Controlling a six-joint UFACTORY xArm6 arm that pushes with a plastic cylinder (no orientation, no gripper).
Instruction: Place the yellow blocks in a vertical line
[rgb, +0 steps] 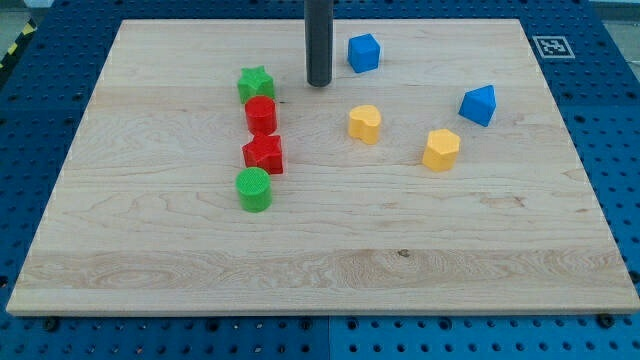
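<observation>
Two yellow blocks lie right of the board's middle: a yellow heart-like block (365, 123) and a yellow hexagon block (441, 149) lower and to its right. My tip (318, 83) stands on the board above and to the left of the yellow heart-like block, apart from it. The tip is between the green star (256, 84) on its left and a blue cube (363, 52) up to its right, touching neither.
A column at the view's left runs green star, red cylinder (261, 114), red star (264, 153), green cylinder (254, 188). A second blue block (479, 104) lies at the right. The wooden board (320, 260) sits on a blue perforated table.
</observation>
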